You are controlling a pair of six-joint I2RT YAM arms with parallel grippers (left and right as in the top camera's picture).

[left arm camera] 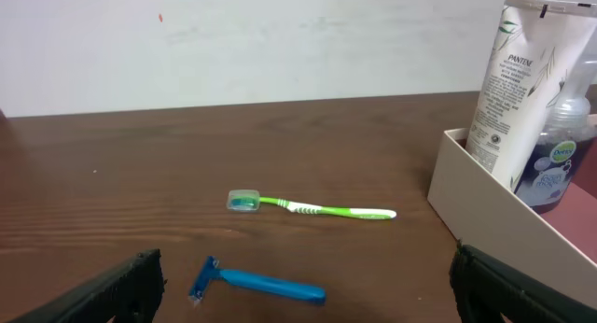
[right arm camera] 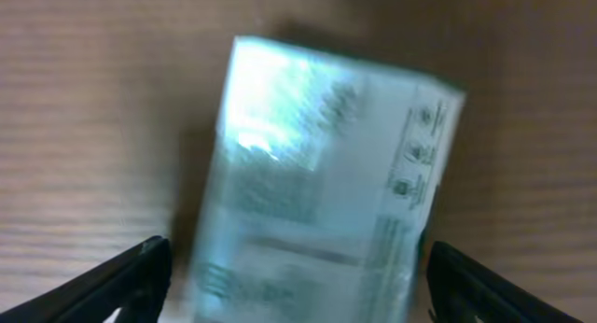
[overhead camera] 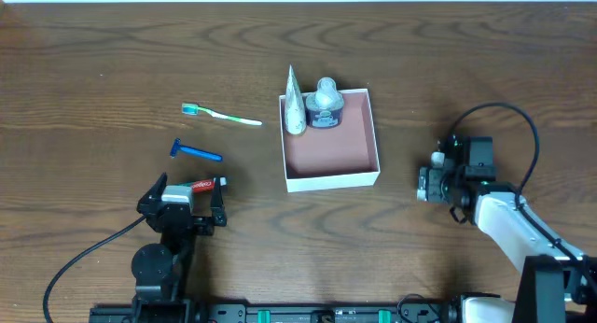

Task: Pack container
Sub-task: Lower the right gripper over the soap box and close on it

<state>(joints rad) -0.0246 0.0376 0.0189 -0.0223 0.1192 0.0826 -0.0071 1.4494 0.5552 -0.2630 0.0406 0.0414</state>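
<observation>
The container (overhead camera: 331, 176), a square white box with a pinkish-brown inside, stands mid-table. It holds a white tube (overhead camera: 295, 106) and a pump bottle (overhead camera: 325, 105) at its far edge; both also show in the left wrist view, the tube (left arm camera: 515, 90) in front of the bottle (left arm camera: 558, 164). A green toothbrush (overhead camera: 222, 115) (left arm camera: 317, 209) and a blue razor (overhead camera: 196, 152) (left arm camera: 261, 283) lie to its left. My left gripper (overhead camera: 187, 197) (left arm camera: 303, 286) is open just short of the razor. My right gripper (overhead camera: 434, 185) (right arm camera: 294, 267) is open, its fingers either side of a pale blurred packet (right arm camera: 317, 183).
A small red and white thing (overhead camera: 201, 185) shows at the left gripper's front in the overhead view; I cannot tell what it is. Cables trail from both arms. The container's near white wall (left arm camera: 504, 220) stands right of the left gripper.
</observation>
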